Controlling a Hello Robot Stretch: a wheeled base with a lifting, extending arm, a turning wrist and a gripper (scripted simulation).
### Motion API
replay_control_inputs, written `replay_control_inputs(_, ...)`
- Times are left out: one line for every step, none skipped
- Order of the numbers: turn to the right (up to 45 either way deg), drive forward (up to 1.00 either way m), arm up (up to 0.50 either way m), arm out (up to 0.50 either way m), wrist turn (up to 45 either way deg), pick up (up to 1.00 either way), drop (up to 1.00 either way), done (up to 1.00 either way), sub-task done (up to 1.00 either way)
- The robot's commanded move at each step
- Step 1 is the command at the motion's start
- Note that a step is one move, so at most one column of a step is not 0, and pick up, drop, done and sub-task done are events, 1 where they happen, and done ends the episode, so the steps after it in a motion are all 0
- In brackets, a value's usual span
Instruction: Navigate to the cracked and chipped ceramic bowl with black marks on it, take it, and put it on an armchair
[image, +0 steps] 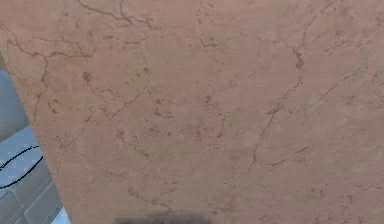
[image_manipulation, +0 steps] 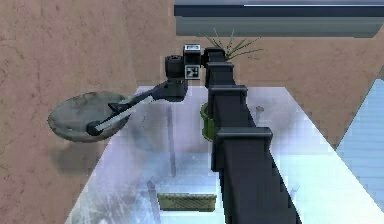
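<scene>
In the arm side view my arm (image_manipulation: 245, 150) runs up as a dark bar across a pale, glassy table (image_manipulation: 300, 150), and at its far end my gripper (image_manipulation: 100, 125) reaches to the view's left, its thin fingers (image_manipulation: 135, 107) dipping into the bowl (image_manipulation: 80, 112). The bowl is mottled grey-green and hangs past the table's left edge with brown veined stone behind it, clear of the tabletop, so I take it that my gripper holds the bowl; how the fingers are set on it I cannot tell. On the table, just left of my arm, stands a small greenish pot-like thing (image_manipulation: 208, 122), too small to name. Nearer the bottom edge lies a flat dark strip (image_manipulation: 190, 203). At the table's far end a plant (image_manipulation: 232, 44) spreads thin leaves below a dark ledge (image_manipulation: 280, 10). A pale blue panel (image_manipulation: 365, 150) stands at the right. The forward view gives me a pinkish-brown stone surface (image: 200, 100) with dark veins close ahead, and at the lower left a grey tiled patch (image: 18, 135) crossed by a black curved line (image: 20, 165).
</scene>
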Motion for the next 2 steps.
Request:
replay_control_inputs(0.0, 0.00, 0.00, 0.00, -45.0, 0.00, 0.00, 0.00, 0.00)
replay_control_inputs(0.0, 0.00, 0.00, 0.00, -3.0, 0.00, 0.00, 0.00, 0.00)
